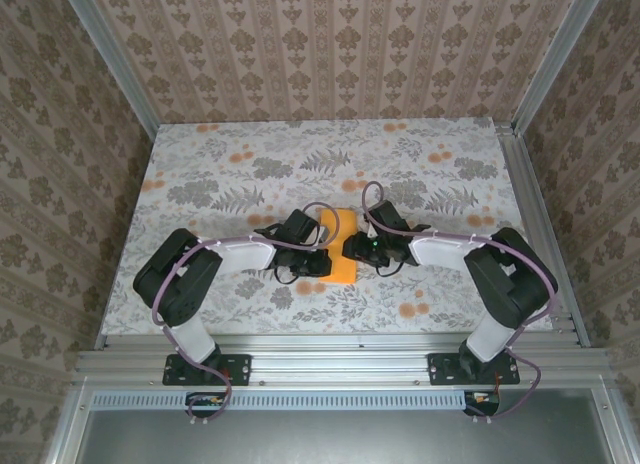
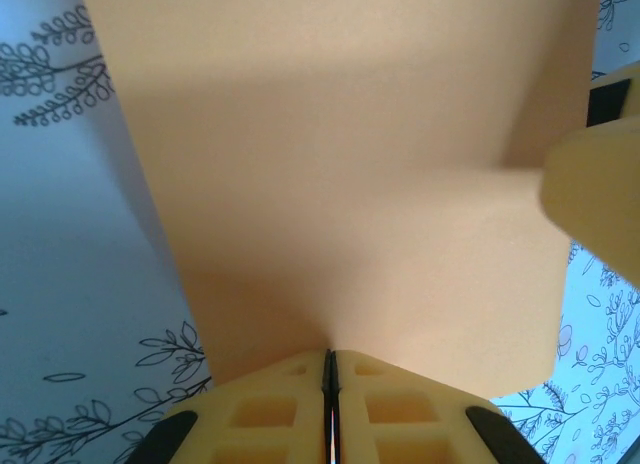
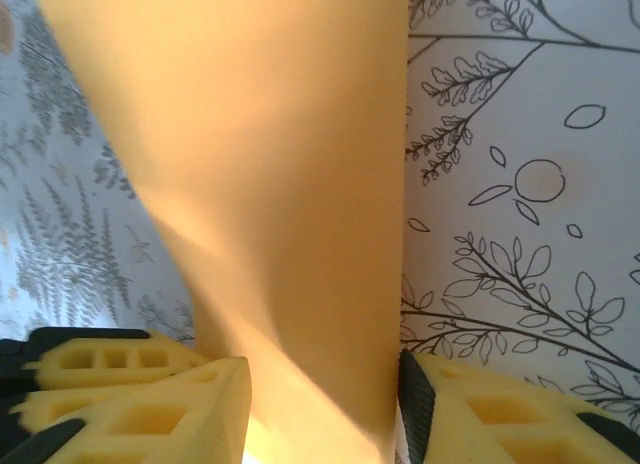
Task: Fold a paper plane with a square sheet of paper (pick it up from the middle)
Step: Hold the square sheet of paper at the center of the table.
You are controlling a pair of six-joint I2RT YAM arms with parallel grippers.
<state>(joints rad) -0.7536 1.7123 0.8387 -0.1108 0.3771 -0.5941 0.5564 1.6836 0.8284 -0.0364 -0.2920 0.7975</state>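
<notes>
Square sheet of paper (image 1: 342,269) sits at the middle of the table (image 1: 230,174), already narrowed to an upright orange strip and lifted between the two arms. And look at the left gripper (image 2: 328,374): its fingers are pressed tight together on the paper's near edge, with the sheet rising away from that pinch as a broad, slightly bowed panel. That looks like the anchor hold, keeping the paper from sliding while a crease is worked. Over to the right gripper (image 3: 325,369), whose jaws stand apart with the orange strip running straight through the gap, so nothing is squeezed there at this instant; whether either finger brushes the paper cannot be told. The left wrist view shows one right finger close against the sheet's far side, probably placed to steady or press a fold. Grey floral cloth (image 3: 520,184) lies beneath.
</notes>
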